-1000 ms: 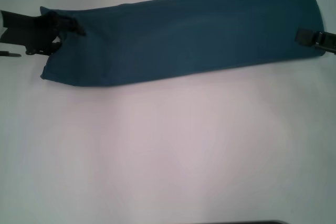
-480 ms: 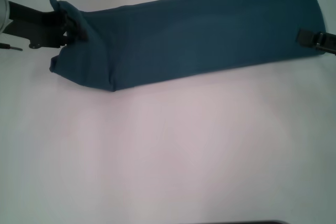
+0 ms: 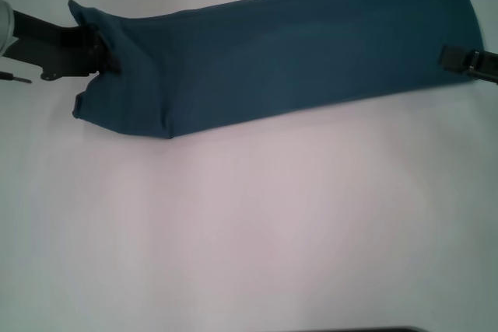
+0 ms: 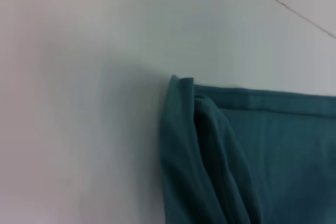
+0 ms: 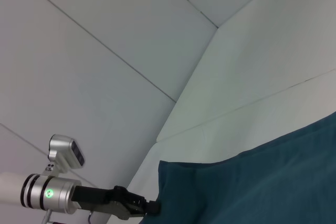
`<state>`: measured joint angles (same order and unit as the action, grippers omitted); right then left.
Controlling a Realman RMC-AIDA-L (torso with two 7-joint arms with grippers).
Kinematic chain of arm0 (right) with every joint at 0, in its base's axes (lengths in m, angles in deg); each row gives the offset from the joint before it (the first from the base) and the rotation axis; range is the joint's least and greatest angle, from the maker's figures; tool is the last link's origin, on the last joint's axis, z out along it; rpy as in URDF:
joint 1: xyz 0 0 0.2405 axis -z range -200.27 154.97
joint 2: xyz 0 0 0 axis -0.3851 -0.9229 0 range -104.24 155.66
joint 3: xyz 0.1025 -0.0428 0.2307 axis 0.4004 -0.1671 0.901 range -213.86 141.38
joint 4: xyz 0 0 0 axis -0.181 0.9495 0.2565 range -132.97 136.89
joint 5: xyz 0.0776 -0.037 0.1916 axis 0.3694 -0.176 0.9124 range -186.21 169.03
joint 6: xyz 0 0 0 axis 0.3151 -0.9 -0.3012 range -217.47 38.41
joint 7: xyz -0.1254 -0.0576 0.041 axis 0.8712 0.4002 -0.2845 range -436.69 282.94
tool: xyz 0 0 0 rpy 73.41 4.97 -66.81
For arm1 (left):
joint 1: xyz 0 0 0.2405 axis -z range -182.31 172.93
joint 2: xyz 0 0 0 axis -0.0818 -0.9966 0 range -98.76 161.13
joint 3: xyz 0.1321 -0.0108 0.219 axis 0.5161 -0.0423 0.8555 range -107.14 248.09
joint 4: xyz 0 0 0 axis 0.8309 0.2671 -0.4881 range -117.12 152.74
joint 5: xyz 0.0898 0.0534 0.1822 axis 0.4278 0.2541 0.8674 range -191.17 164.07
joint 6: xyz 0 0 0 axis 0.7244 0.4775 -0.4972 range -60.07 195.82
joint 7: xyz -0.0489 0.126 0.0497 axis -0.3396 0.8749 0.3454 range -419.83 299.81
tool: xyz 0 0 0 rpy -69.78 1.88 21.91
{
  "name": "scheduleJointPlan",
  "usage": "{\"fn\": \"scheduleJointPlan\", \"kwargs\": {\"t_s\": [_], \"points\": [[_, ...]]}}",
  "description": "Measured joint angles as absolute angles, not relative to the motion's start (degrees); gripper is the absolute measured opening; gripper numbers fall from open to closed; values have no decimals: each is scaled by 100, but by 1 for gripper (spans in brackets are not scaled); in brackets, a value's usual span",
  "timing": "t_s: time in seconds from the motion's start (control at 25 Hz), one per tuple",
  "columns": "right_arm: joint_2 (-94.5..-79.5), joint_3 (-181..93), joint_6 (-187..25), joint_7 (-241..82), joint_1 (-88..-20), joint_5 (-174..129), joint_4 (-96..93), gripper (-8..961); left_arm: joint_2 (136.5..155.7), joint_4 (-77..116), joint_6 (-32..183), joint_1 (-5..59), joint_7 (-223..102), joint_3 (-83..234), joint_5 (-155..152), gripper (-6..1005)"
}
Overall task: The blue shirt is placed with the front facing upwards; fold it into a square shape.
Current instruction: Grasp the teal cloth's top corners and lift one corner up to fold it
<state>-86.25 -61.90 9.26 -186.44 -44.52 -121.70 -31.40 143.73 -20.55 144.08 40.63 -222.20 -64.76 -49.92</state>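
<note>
At the left edge of the head view, the left gripper [image 3: 99, 50] is pinching the left end of the blue shirt [image 3: 296, 56], its fingers closed on the fabric and lifting that end a little so the cloth is bunching and folding over just beside it. The right wrist view is showing the same thing from far off: the left gripper [image 5: 152, 206] is biting the shirt's [image 5: 262, 182] corner, with the silver wrist and its green light behind it. In the left wrist view, the raised corner of the shirt [image 4: 210, 156] is standing up in soft pleats, with its hem running along the top edge against the white tabletop [image 4: 79, 103]. The shirt is lying as a long, narrow folded band across the far part of the white tabletop [image 3: 249, 231], plain teal side up, sloping slightly upward toward the right. At its right end, the right gripper [image 3: 455, 57] is clamping the edge of the fabric, fingers closed on it.
</note>
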Motion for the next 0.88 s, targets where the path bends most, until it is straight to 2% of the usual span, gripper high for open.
{"fn": "scheduleJointPlan", "kwargs": {"t_s": [0.28,0.72,0.88], "points": [[-8625,-6186,926,-18647,-4453,-12170,-3133,944,14333,-2492,14717,3856,-22246,-6552,-5122,48],[-8635,-6167,935,-18715,-4444,-12170,-3117,944,13990,-2815,14650,3437,-22618,-6718,-4408,49],[-8634,-6164,935,-18717,-4444,-12170,-3096,944,13950,-2841,14570,3406,-22630,-7011,-4060,48]]}}
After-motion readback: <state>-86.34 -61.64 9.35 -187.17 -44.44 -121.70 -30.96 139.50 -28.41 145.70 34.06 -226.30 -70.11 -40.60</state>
